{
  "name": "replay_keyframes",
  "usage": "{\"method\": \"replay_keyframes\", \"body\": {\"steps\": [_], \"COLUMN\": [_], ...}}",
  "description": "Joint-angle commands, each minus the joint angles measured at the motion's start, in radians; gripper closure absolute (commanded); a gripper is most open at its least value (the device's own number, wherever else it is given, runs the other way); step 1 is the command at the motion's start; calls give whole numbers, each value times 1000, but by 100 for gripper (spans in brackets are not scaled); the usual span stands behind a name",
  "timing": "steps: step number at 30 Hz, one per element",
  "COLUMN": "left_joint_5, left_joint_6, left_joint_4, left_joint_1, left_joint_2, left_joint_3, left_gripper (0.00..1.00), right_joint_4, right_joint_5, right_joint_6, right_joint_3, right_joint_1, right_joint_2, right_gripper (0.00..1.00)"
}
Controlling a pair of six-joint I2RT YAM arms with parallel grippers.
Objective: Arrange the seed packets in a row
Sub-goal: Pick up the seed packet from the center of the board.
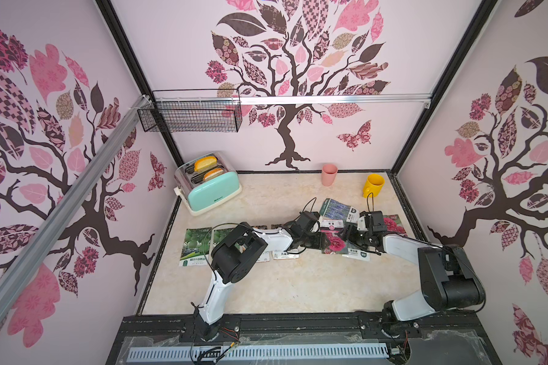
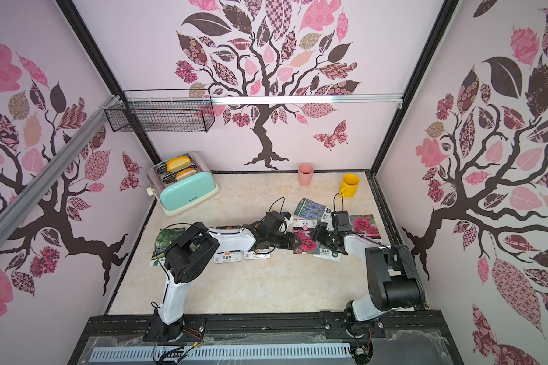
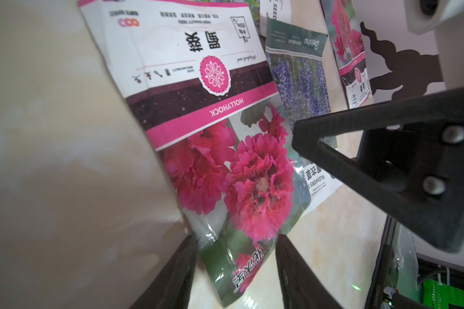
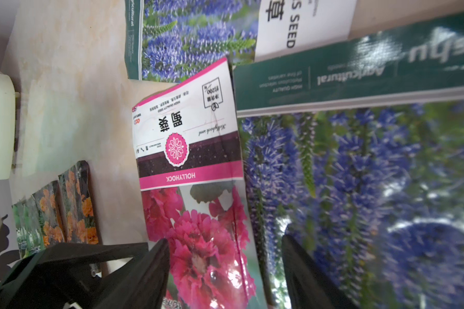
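Since the left tool [image 3: 235, 238] and the right tool [image 4: 225, 239] both stand part-open over one hollyhock packet [image 1: 331, 240], right of centre and overlapping a lavender packet [image 4: 359, 187], closing together risks crumpling it or dragging both.

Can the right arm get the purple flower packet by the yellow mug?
Probably yes: that lavender packet lies flat just past the right arm's jaws, mostly uncovered, with nothing standing between.
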Motion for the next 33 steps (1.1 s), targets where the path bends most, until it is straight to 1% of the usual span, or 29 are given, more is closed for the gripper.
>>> {"method": "replay_keyframes", "body": {"steps": [1,3,4,6,8,12,15,17,18,20,23,28,30,33], "left_joint_5": [36,48,52,57,59,58,60,60,60,55,46,68,83,86], "left_joint_6": [-9,-12,-15,-18,-22,-23,-24,-25,-23,-19,-8,8,31,106], "left_joint_4": [-12,-3,-1,11,17,18,28,28,29,25,-2,-47,-74,-158], "left_joint_1": [-5,-6,-7,-6,-6,-6,-6,-7,-6,-6,11,91,126,172], "left_joint_2": [60,75,81,87,94,100,100,98,94,69,2,-142,-188,-238], "left_joint_3": [11,17,20,20,23,31,31,32,32,27,26,22,31,65], "left_gripper": [49,52,55,59,62,65,65,65,65,64,56,50,49,46], "right_joint_4": [-24,-22,-19,-13,-7,-12,-14,-26,-32,-45,-73,-159,-184,-227], "right_joint_5": [-18,-21,-22,-30,-38,-25,-9,4,11,23,44,73,61,62], "right_joint_6": [-3,-3,-3,-2,-1,-3,-6,-9,-9,-15,-30,-76,-92,-128], "right_joint_3": [-19,-19,-19,-22,-24,-24,-24,-17,-15,-5,10,69,94,135], "right_joint_1": [5,5,5,5,5,13,25,33,37,45,53,80,91,122], "right_joint_2": [23,26,26,26,26,12,-9,-21,-27,-46,-93,-173,-199,-244], "right_gripper": [34,35,37,44,55,73,80,90,92,100,100,100,100,100]}}
